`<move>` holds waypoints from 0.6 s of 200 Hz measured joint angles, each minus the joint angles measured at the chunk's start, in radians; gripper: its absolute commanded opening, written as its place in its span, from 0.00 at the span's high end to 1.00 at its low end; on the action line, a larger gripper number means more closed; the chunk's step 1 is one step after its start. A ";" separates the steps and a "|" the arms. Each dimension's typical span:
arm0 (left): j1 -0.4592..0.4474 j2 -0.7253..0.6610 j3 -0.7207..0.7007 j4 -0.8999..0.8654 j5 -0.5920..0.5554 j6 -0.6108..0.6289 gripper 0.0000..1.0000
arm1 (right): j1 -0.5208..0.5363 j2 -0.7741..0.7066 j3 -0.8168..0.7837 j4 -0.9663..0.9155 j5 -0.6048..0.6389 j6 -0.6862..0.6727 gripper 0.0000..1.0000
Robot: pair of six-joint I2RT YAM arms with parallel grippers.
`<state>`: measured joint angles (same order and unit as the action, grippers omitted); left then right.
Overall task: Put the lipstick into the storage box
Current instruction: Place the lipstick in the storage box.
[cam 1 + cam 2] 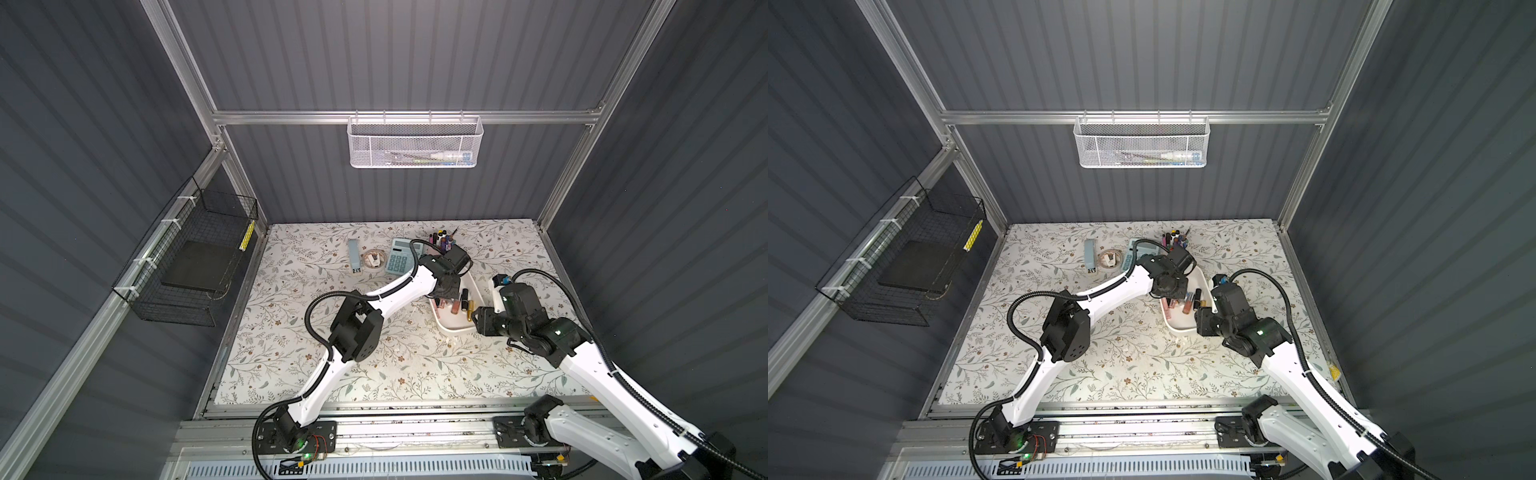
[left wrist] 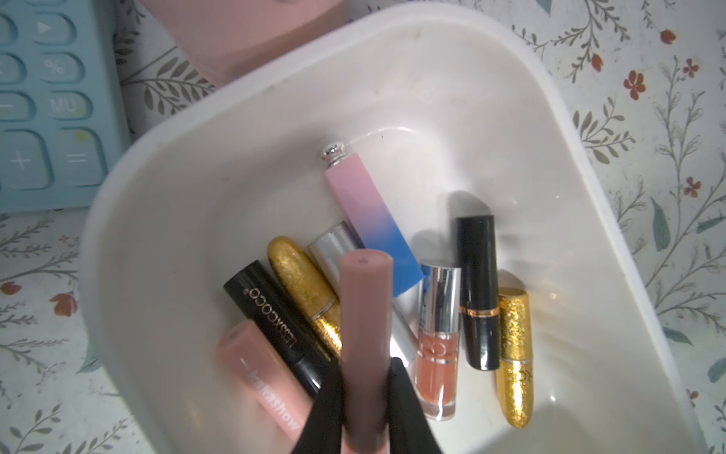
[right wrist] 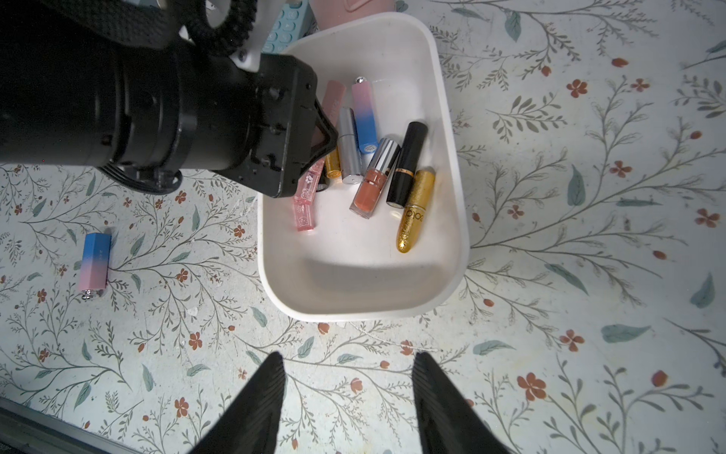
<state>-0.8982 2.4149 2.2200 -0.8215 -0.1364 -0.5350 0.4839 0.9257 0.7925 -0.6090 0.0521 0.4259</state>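
Left gripper [image 2: 367, 373]: pinching mauve-pink lipstick [image 2: 366, 298] above storage box [image 2: 220, 165]; right gripper [image 3: 347, 359]: jaws spread, empty, at near end of box

A: Where are the top views looking from?
B: Both are looking down from high above, well back from the storage box [image 1: 455, 328], showing nearly the same scene.
A: And the wrist cameras?
B: The left one is peering into the storage box from close above. The right one is looking down from beside its short end, farther off. All four are sharing that box.
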 measured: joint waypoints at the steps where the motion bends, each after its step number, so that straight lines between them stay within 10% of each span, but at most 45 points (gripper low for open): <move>1: 0.000 0.000 0.000 0.000 0.000 0.000 0.83 | 0.000 0.000 0.000 0.000 0.000 0.000 0.45; 120: 0.000 -0.005 -0.026 0.021 -0.001 0.000 0.77 | -0.001 0.000 0.000 0.003 0.000 0.000 0.44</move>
<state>-0.8982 2.4100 2.1944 -0.8005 -0.1375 -0.5354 0.4831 0.9260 0.7925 -0.6064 0.0525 0.4263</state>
